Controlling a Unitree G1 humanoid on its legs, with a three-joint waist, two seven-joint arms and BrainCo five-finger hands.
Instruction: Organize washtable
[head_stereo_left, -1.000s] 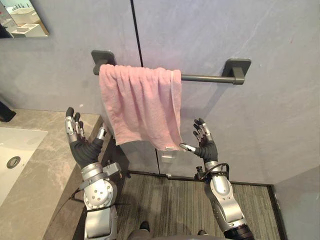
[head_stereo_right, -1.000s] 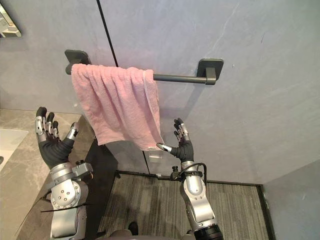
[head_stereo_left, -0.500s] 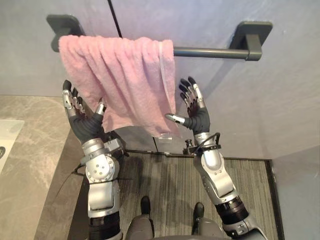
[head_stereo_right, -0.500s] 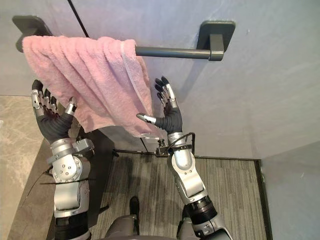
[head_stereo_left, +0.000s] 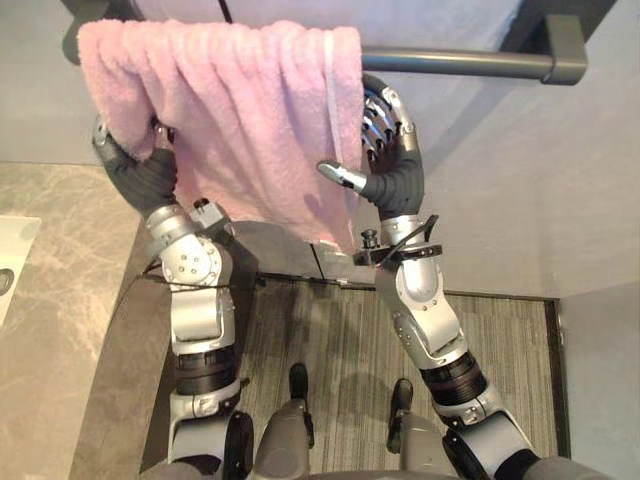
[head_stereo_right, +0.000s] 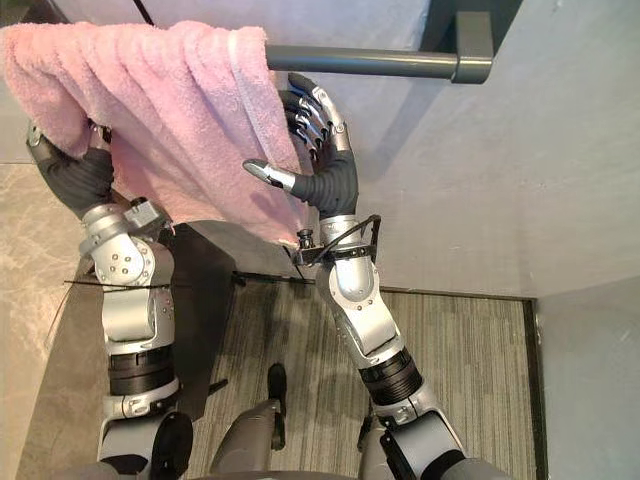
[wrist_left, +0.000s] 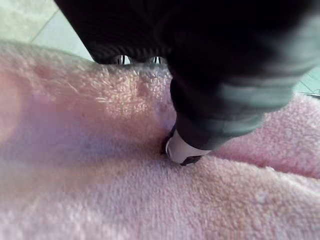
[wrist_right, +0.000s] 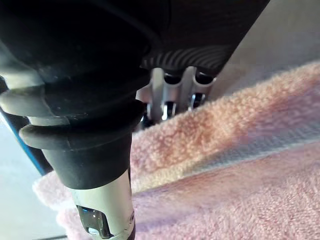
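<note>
A pink towel (head_stereo_left: 250, 110) hangs bunched over the left part of a dark grey wall bar (head_stereo_left: 450, 62). My left hand (head_stereo_left: 135, 175) is at the towel's left edge. Its thumb (wrist_left: 182, 150) presses into the cloth while the fingers pass behind the fold, so the hand is closing on the towel. My right hand (head_stereo_left: 395, 180) is at the towel's right edge. Its fingers (head_stereo_right: 310, 110) lie nearly straight behind the cloth, and the thumb (head_stereo_right: 265, 172) sticks out in front, apart from the cloth. That hand is open.
The stone washtable counter (head_stereo_left: 60, 300) runs along the left, with the basin's edge (head_stereo_left: 8, 270) at the far left. The bar's right bracket (head_stereo_left: 565, 50) is fixed to the grey wall. A striped floor mat (head_stereo_left: 320, 340) lies below.
The camera has moved closer to the towel. Both hands moved to it: the left curled onto its left edge, and the right slid its fingers behind the right edge.
</note>
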